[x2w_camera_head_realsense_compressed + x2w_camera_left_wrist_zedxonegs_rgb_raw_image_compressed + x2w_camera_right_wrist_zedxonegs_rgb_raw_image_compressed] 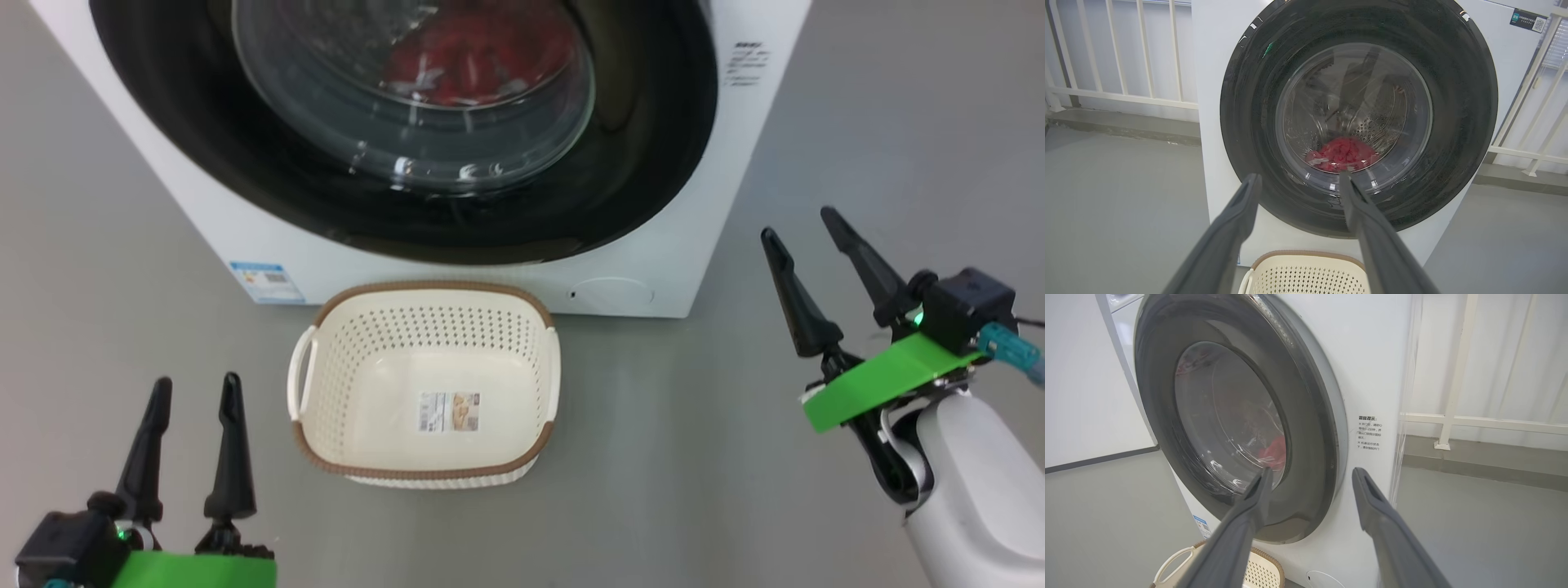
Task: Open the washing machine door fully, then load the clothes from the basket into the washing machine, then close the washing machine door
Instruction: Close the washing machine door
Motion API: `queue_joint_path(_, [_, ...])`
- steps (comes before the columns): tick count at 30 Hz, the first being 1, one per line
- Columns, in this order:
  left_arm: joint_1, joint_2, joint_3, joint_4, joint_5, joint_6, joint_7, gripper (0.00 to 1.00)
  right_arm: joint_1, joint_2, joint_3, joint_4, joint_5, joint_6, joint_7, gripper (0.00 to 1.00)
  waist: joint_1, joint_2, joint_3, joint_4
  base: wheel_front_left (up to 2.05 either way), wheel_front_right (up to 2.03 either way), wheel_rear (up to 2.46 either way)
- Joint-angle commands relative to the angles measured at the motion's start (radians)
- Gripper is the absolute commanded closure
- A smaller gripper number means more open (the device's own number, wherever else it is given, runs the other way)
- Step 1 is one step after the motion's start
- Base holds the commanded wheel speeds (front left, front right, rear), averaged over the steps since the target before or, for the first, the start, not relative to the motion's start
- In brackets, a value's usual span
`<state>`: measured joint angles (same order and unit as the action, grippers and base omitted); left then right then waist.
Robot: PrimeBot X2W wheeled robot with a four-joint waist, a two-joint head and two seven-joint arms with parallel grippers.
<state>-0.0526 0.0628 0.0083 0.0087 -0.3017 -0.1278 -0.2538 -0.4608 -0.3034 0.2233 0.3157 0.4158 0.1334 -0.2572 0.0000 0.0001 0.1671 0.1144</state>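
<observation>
Door (653,163): shut flush against washer (261,229). Clothes (482,57): red, I see them through the glass, inside. Basket (424,287): on floor (653,449) just before washer, between my grippers. Left gripper (197,380), right gripper (798,222): jaws apart, gripping nothing.

Head view looks down on the basket (367,343); both wrist views face the nearby washing machine door (1355,114).

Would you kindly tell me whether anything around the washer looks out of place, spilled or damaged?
Nothing stands out. The door looks shut on the washer, the red clothes lie behind its glass, and the basket stands upright and empty on the floor, with no spill nearby.
</observation>
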Motion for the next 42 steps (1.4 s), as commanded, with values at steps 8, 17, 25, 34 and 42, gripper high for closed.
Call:
queue_joint_path(8, [0.017,0.034,0.024,-0.014,-0.005,-0.003,-0.008,0.00,0.102,0.030,-0.001,-0.063,-0.002,-0.003,-0.005,0.00,0.0000,-0.0001,-0.070,-0.066,0.00,0.00,0.00])
queue_joint_path(17, [0.029,0.046,0.015,-0.009,-0.029,-0.003,-0.008,0.00,0.171,0.056,-0.023,-0.077,0.003,-0.003,-0.005,0.00,0.0000,-0.0001,-0.090,-0.095,0.00,0.00,0.00])
queue_joint_path(25, [0.034,0.055,0.014,0.018,-0.030,-0.003,-0.008,0.00,0.230,0.068,-0.046,-0.100,0.003,-0.003,-0.005,0.00,0.0000,-0.0001,-0.105,-0.110,0.00,0.00,0.00])
queue_joint_path(34, [0.034,0.052,0.016,0.029,-0.022,-0.003,-0.008,0.00,0.254,0.080,-0.062,-0.107,-0.003,-0.003,-0.005,0.00,0.0000,-0.0001,-0.115,-0.116,0.00,0.00,0.00])
queue_joint_path(42, [0.032,0.053,0.017,0.033,-0.024,-0.003,-0.008,0.00,0.259,0.082,-0.066,-0.108,-0.006,-0.003,-0.005,0.00,0.0000,-0.0001,-0.118,-0.115,0.00,0.00,0.00])
